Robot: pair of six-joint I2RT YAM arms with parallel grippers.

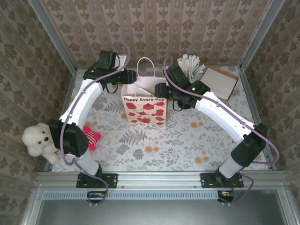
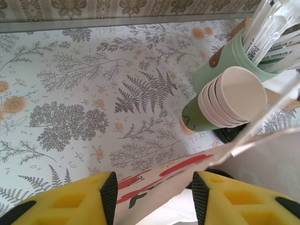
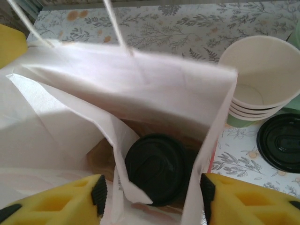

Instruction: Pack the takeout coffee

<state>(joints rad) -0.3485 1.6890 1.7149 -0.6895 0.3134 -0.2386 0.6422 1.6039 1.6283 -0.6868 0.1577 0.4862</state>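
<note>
The takeout coffee shows as a black lid [image 3: 157, 168], standing upright deep inside the white paper bag [image 3: 140, 89]. From above, the bag [image 1: 144, 110] stands mid-table with red prints and its mouth spread. My right gripper [image 3: 153, 194] is open over the bag's mouth. The bag's right wall and a torn inner flap lie between its jaws, unclamped. At the bag's left rim my left gripper [image 2: 154, 197] is open, the printed bag wall [image 2: 159, 180] loose between its fingers. Seen from above, the left gripper [image 1: 126, 79] and right gripper [image 1: 161, 89] flank the bag's top.
A stack of cream cups [image 2: 234, 96] leans against a mint-green cup of white stirrers [image 2: 220, 65] right behind the bag. A loose black lid [image 3: 280, 140] lies beside them. A brown box [image 1: 218, 82] sits back right. A white teddy [image 1: 40, 140] and a red toy [image 1: 92, 137] lie front left.
</note>
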